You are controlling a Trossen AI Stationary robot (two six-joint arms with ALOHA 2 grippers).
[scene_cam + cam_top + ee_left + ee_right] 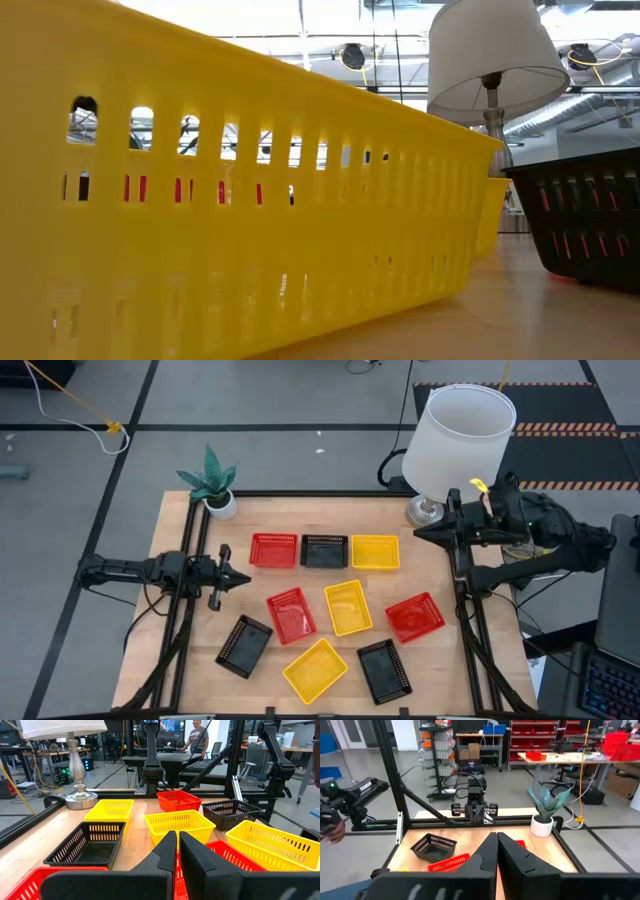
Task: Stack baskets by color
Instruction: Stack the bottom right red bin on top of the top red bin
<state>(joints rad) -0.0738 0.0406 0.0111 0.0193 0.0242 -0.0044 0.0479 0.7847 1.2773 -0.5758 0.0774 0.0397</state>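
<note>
My left gripper hangs at the table's nine o'clock edge, fingers together, empty. A red basket lies at its four o'clock, long axis tilted off the table edge. My right gripper, also closed and empty, waits by the lamp. Nine baskets lie unstacked on bare wood.

Overhead, table-level, two facing wrist views
</note>
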